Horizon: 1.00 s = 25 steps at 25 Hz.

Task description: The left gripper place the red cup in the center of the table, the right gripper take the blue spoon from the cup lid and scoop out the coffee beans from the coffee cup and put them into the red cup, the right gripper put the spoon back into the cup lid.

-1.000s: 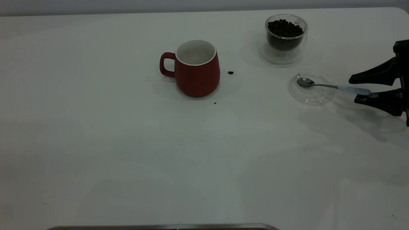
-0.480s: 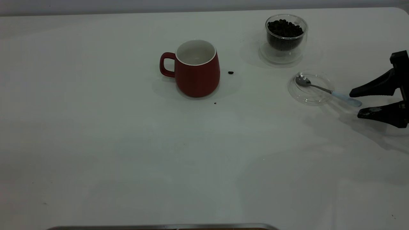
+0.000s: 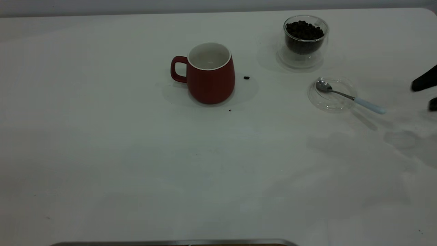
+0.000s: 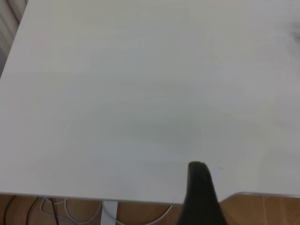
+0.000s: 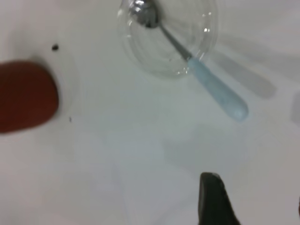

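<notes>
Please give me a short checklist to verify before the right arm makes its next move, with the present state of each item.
1. The blue spoon lies with its bowl in the cup lid, handle over the rim: ok.
2. The right gripper is open, clear of the spoon, at the table's right edge: ok.
3. The red cup stands upright near the table's middle: ok.
4. The coffee cup stands upright with beans inside: ok.
5. Beans inside the red cup: cannot tell.
6. A stray bean lies on the table beside the red cup: not ok.
</notes>
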Motion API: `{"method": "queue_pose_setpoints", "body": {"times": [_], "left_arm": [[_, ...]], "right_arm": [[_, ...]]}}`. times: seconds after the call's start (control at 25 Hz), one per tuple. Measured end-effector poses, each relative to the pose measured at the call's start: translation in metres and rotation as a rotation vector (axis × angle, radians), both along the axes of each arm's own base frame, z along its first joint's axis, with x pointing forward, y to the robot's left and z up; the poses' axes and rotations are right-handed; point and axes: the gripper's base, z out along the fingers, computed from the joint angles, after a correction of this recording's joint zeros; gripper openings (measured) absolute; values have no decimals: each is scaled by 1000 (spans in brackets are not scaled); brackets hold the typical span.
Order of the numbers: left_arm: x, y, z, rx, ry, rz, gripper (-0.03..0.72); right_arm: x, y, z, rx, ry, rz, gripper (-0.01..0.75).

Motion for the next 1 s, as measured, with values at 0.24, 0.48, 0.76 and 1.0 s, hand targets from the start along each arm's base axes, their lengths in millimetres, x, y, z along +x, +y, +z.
{"method": "queue_pose_setpoints", "body": {"times": [0.24,0.48,0.76,1.0], "left_arm": [[0,0,0,0,0,0,587],[0,0,0,0,0,0,587],[0,0,0,0,0,0,587],[0,0,0,0,0,0,587]], "right_arm": [[-16,1,77,-131,-121,84,463],[-57,10,154,-266,-237,117,463],[-119,25,207,-423,-314,194,463],[-163,33,233,-585,-448,165,463]]}}
